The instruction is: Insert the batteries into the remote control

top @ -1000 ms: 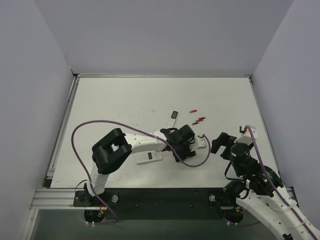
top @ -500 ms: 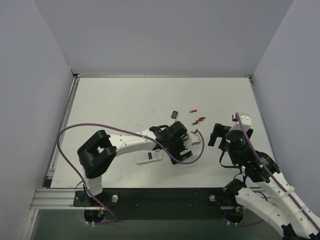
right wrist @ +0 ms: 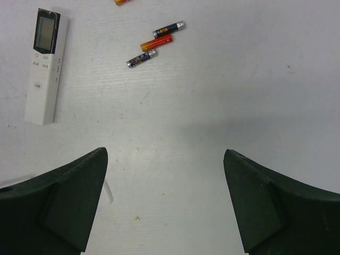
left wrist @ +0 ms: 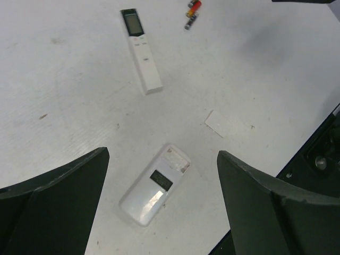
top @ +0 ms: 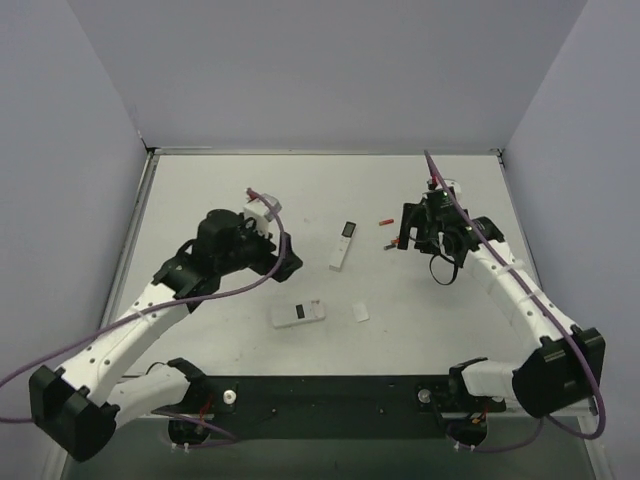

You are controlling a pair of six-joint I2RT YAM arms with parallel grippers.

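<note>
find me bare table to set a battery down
Bare: far strip between the slim remote and the back wall; near right between the loose white cover and the right arm. Crowded: batteries cluster by the right gripper.

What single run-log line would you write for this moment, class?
left claw: open, empty, above remote control | right claw: open, empty, near batteries | batteries: loose on table, apart from remote control

Open table on every side of remote, white flat piece near it, slim remote well apart, batteries bunched farther off.
</note>
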